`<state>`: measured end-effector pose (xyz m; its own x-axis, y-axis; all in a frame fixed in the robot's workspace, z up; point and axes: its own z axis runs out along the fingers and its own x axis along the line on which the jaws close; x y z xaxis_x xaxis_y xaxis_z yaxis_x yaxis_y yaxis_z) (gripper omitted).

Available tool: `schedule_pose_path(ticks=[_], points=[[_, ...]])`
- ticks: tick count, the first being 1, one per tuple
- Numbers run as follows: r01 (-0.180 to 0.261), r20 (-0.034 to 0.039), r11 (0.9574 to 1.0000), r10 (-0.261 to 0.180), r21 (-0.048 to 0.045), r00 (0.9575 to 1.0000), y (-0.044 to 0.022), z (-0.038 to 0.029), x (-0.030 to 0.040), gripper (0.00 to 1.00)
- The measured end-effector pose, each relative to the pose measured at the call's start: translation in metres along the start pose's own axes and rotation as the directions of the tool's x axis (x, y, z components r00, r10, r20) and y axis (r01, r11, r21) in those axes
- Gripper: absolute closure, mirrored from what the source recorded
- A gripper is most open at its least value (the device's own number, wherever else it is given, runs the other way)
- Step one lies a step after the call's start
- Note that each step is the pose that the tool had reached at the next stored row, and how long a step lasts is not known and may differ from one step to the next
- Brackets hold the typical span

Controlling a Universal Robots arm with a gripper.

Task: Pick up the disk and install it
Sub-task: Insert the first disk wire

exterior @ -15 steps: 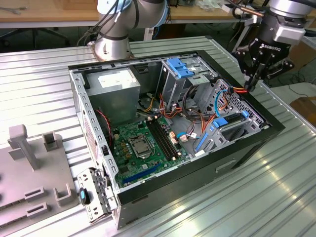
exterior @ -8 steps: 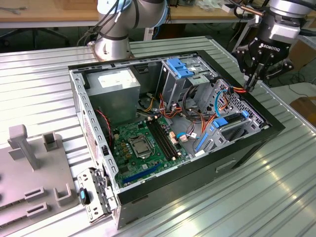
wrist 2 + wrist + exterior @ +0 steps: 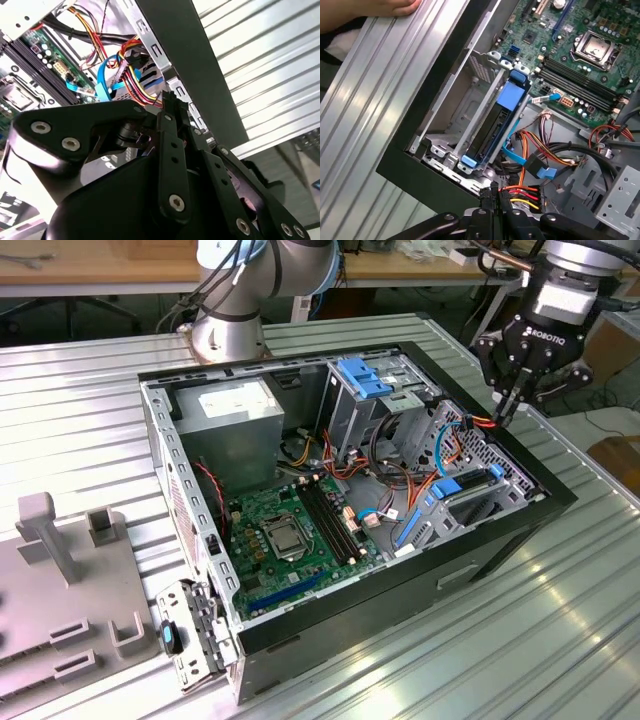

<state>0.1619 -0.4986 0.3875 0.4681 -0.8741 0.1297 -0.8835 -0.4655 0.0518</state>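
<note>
The tool (image 3: 503,416) was nearly shut, its 2 fingers closed on a black plug. It hung over the edge of the computer case (image 3: 350,615), at the exterior view's right. In the first wrist view its tips held the black plug (image 3: 522,192) with red and yellow wires. The disk (image 3: 490,131) stood on its edge in a bay inside the case, with a blue bracket around it. That view also showed a hand (image 3: 375,7) on the bench (image 3: 375,110).

Ribbed glossy metal table (image 3: 560,640), matt black claw (image 3: 506,414), disk (image 3: 490,127) framed in blue plastic
</note>
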Motion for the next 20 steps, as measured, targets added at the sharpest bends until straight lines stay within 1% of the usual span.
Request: schedule_pose_path(ticks=[1,2,4,5,7,8,12,13,14,16,19,20], points=[[-0.014,0.0008,0.9999,0.014,-0.0019,0.9999,0.0000,0.0000,0.0000,0.83],[-0.039,0.0020,0.9992,0.039,-0.0052,0.9993,0.0000,0.0001,0.0000,0.83],[-0.073,0.0034,0.9973,0.073,-0.0098,0.9973,0.0000,0.0000,0.0000,0.83],[-0.095,0.0044,0.9954,0.095,-0.0127,0.9954,0.0000,0.0001,0.0000,0.83],[-0.121,0.0053,0.9926,0.121,-0.0162,0.9927,0.0000,0.0001,0.0000,0.83],[-0.134,0.0058,0.9908,0.134,-0.0181,0.9910,0.0000,0.0001,0.0000,0.83],[-0.200,0.0078,0.9795,0.200,-0.0273,0.9798,0.0000,0.0001,0.0000,0.83],[-0.220,0.0082,0.9751,0.220,-0.0302,0.9754,0.0000,0.0001,0.0000,0.83],[-0.242,0.0087,0.9697,0.242,-0.0334,0.9701,0.0000,0.0002,0.0000,0.83],[-0.259,0.0091,0.9653,0.259,-0.0358,0.9658,0.0000,0.0002,0.0000,0.83],[-0.309,0.0098,0.9502,0.309,-0.0431,0.9509,-0.0001,0.0008,-0.0001,0.83],[-0.343,0.0099,0.9382,0.343,-0.0482,0.9391,0.0000,0.0012,-0.0001,0.83]])
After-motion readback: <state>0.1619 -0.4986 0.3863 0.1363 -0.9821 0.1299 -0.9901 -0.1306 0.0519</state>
